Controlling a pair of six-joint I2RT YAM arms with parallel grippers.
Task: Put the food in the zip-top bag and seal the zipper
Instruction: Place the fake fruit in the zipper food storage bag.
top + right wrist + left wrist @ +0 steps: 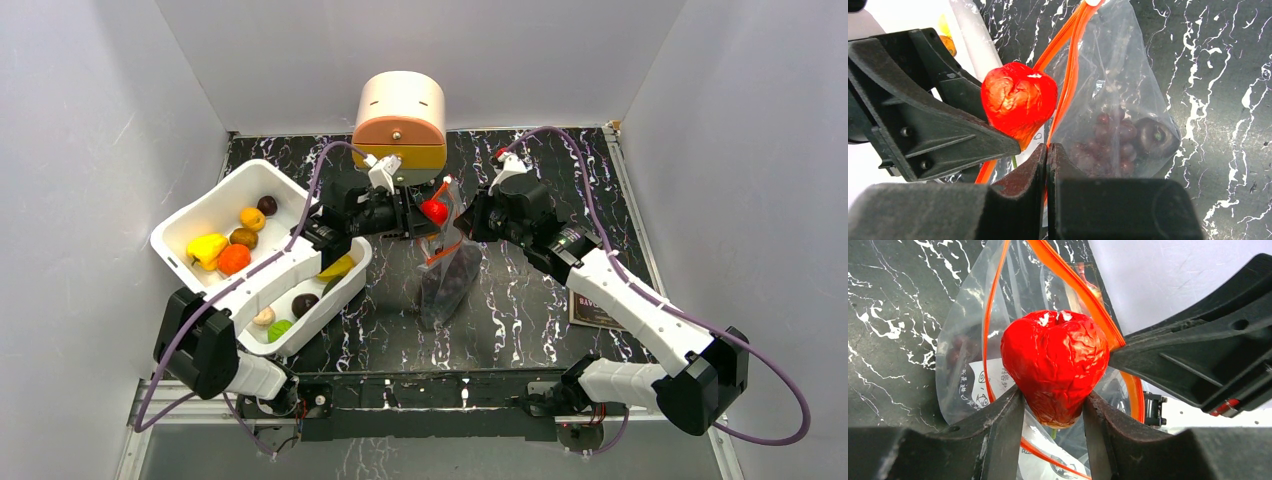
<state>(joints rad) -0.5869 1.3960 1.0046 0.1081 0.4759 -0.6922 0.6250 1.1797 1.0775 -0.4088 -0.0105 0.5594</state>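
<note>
Lettering on the white label patch (979, 385) of the zip-top bag (960, 347) shows as dark printed characters beside small round cartoon marks. It is seen through creased plastic and cannot be read. On the black marbled worktop (520, 300), a dark card (592, 310) lies beside the right arm; its pale line of capitals is too small to make out.

The left end effector (1053, 402) is clamped on a wrinkled, glossy red piece (1055, 365) of toy food, with 1 finger pressed to each side of its narrow lower end. That piece sits at the bag's mouth. The 2 strips of the red-orange zipper (1075, 282) spread apart, 1 on each side of it in the left wrist view. The right end effector (1047, 155) has its fingers together, pinching the bag's rim where the orange strip runs down between them. It holds the bag upright, with the bag's lower end on the worktop.

Low inside the bag lie a dark red grape bunch (1105, 140) and a dark round piece (1154, 135).

To the left, a white tub (205, 200) with 2 compartments holds more food, among it a yellow piece (205, 248), an orange piece (234, 259) and a green piece (280, 328). A cream and orange domed box (400, 120) stands at the back of the worktop.
</note>
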